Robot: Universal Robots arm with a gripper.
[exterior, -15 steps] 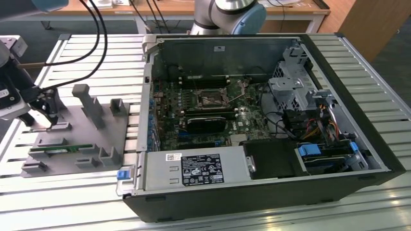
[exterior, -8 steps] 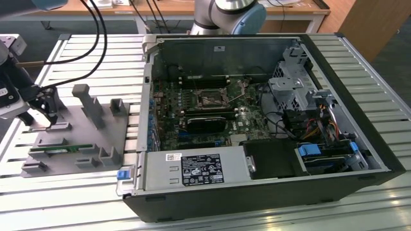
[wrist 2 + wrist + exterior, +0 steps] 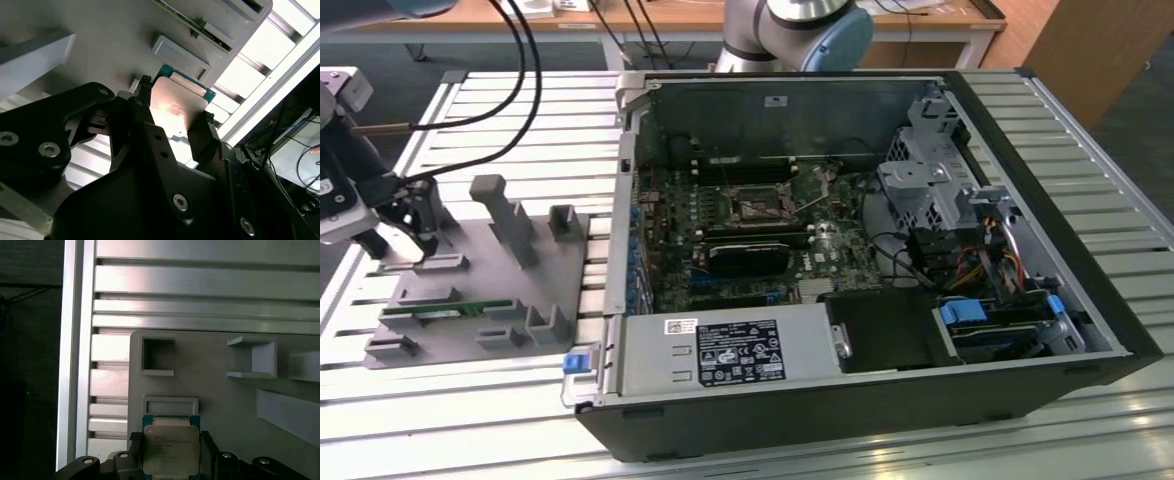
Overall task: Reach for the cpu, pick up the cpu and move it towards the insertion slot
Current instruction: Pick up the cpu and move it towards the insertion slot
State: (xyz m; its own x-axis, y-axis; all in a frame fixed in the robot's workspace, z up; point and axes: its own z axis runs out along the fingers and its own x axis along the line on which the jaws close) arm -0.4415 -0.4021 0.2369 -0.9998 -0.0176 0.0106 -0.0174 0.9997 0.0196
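The cpu (image 3: 170, 449) is a small square chip with a silver top and a green rim. It sits between my gripper's (image 3: 170, 440) two black fingers (image 3: 134, 442), just over the grey moulded tray (image 3: 225, 405). In the second wrist view the fingers press against opposite edges of the cpu (image 3: 175, 107). In the exterior view my gripper (image 3: 398, 240) hangs over the tray's (image 3: 480, 270) far corner on the exterior view's left. The insertion slot (image 3: 757, 208) is a square socket with a metal frame on the motherboard, inside the open computer case well to the exterior view's right.
A narrow green memory stick (image 3: 440, 310) lies in the tray's near part, among upright grey posts (image 3: 500, 215). The grey case wall (image 3: 630, 150) stands between tray and motherboard. Cables (image 3: 520, 60) trail above the slatted aluminium table (image 3: 494, 110).
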